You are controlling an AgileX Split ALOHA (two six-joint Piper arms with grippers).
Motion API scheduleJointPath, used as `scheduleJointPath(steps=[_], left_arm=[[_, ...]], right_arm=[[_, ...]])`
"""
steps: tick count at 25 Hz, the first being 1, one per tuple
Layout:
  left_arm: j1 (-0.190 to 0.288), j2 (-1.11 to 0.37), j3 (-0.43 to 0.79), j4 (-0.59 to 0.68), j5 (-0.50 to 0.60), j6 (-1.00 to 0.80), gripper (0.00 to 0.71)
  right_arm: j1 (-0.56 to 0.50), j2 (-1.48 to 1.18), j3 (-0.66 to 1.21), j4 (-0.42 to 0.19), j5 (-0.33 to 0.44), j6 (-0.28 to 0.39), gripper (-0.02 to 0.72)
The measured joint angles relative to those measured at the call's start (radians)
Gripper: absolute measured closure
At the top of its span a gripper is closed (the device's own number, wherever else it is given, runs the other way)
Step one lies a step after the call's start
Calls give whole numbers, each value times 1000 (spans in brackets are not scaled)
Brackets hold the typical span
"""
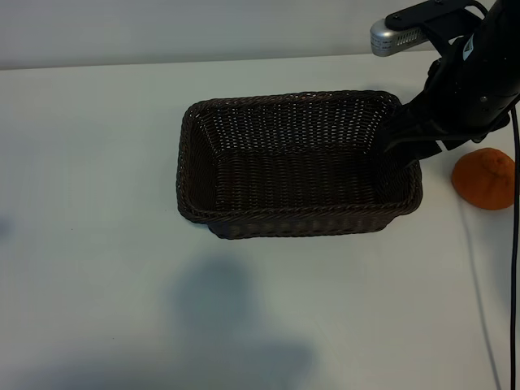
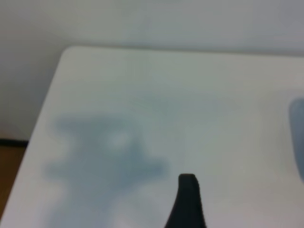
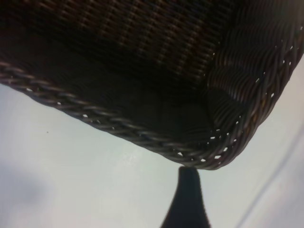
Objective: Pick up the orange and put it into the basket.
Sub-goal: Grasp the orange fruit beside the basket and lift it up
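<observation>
orange (image 1: 485, 179) beside right end effector (image 1: 398, 145), untouched

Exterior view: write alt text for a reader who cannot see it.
An empty dark wicker basket sits on a white table, with the orange on the table just outside its right end. The right gripper hangs over the basket's right rim.

The right arm (image 1: 467, 77) reaches in from the far right of the exterior view, bent steeply downward, with a silver wrist camera (image 1: 396, 36) on top. Its gripper (image 1: 400, 150) hangs low with the fingers spread and nothing between them; one dark fingertip (image 3: 188, 199) shows in the right wrist view. The left arm is outside the exterior view; only one of its dark fingertips (image 2: 188, 202) shows in the left wrist view, its fingers apart
</observation>
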Motion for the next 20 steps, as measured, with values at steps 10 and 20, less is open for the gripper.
scheduleJointPath(steps=[10,20], left_arm=[[0,-363,282,-11,0,-14,114],[0,-602,560,-24,-29,-1,114]], right_arm=[[0,0,0,0,0,0,144],[0,0,0,1,0,0,144]])
